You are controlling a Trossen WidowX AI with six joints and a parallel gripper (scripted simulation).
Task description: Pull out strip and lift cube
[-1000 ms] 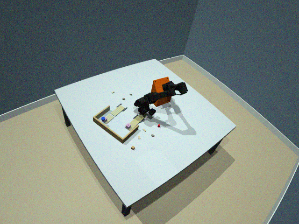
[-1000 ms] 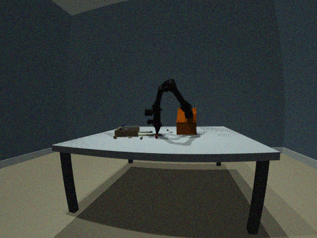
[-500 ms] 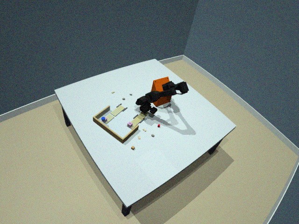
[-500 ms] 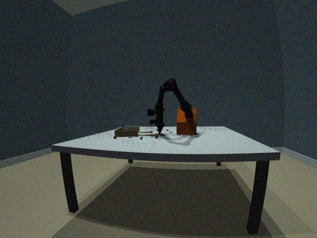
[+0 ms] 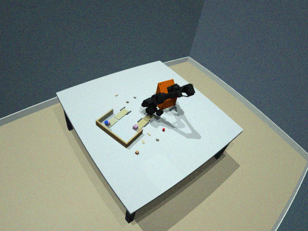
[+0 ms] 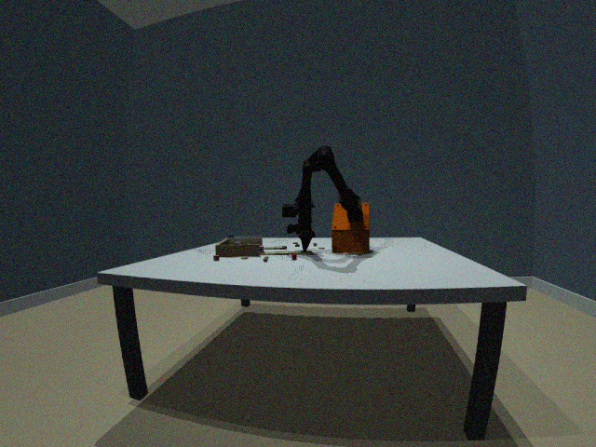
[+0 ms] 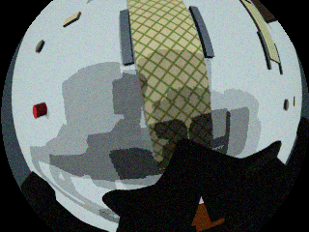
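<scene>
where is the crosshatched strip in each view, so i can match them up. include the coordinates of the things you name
top: just below the image centre, the crosshatched strip (image 5: 143,123) (image 7: 169,63) runs from the pink cube (image 5: 135,126) toward the arm
exterior: seen edge-on as a thin line left of centre, too thin to make out its pattern
wrist: broad band from the top edge down to the dark end effector (image 7: 182,143)
shared landmark: red cylinder (image 5: 163,129) (image 6: 293,256) (image 7: 40,110)

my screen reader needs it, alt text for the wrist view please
The closed gripper meets the near end of a cream strip with green crosshatching, running between two grey rails; a red cylinder lies left in the picture.
</scene>
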